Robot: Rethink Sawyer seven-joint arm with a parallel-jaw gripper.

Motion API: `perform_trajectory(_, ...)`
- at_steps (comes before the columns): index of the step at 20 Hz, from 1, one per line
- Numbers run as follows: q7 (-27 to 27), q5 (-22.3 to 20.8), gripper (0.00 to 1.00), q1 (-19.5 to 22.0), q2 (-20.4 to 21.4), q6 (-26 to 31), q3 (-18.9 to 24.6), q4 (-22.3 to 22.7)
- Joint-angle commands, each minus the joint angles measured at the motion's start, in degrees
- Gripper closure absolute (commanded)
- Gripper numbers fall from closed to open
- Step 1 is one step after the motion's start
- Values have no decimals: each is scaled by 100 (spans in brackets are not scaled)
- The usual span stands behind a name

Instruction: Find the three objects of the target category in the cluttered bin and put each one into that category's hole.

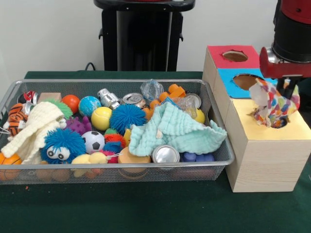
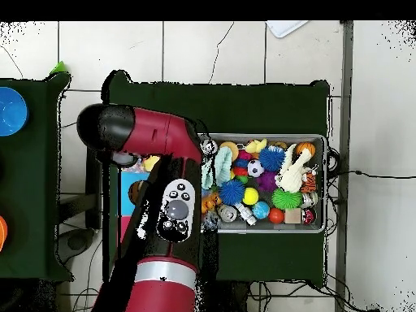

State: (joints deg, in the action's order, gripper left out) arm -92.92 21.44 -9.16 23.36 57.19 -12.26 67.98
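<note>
My gripper (image 1: 287,92) hangs at the right over the wooden box (image 1: 265,165), shut on a multicoloured patterned cloth (image 1: 271,104). The cloth's lower end dips into the hole of the yellow section (image 1: 297,130). Behind it lie the blue hole (image 1: 245,80) and the red hole (image 1: 235,56). In the wire bin (image 1: 221,145) a mint green cloth (image 1: 172,128) lies at the right and a cream knit cloth (image 1: 34,127) at the left. In the overhead view my arm (image 2: 166,211) hides the gripper and most of the box; the bin (image 2: 326,183) shows to its right.
The bin holds balls, cans, a fuzzy blue toy (image 1: 60,144), a tiger toy (image 1: 15,119) and other clutter. The box stands right beside the bin's right wall. A blue disc (image 2: 10,110) lies on a second table at the overhead view's left.
</note>
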Motion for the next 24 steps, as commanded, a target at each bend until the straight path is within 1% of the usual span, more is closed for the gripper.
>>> perform_trajectory(1, -1138, 406, 100, 246, -258, -1428, 853, 980)
perform_trajectory(2, -1051, 401, 100, 269, -254, -1713, 911, 1037)
perform_trajectory(7, -969, 241, 100, 275, -183, -2291, 936, 1199)
perform_trajectory(10, -888, 20, 100, 243, -342, -2438, 832, 986)
perform_trajectory(12, -907, -139, 100, 135, -468, -2346, 588, 794)
perform_trajectory(13, -919, -188, 100, 92, -523, -2251, 478, 719)
perform_trajectory(15, -922, -353, 100, -27, -708, -1899, 169, 437)
perform_trajectory(17, -925, -435, 100, -79, -852, -1518, -36, 253)
perform_trajectory(18, -902, -466, 100, -87, -883, -1371, -94, 210)
perform_trajectory(21, -677, -597, 100, -54, -905, -692, -101, 94)
perform_trajectory(22, -676, -642, 100, -91, -894, -471, -134, 45)
perform_trajectory(24, -666, -687, 100, -94, -861, -243, -126, 38)
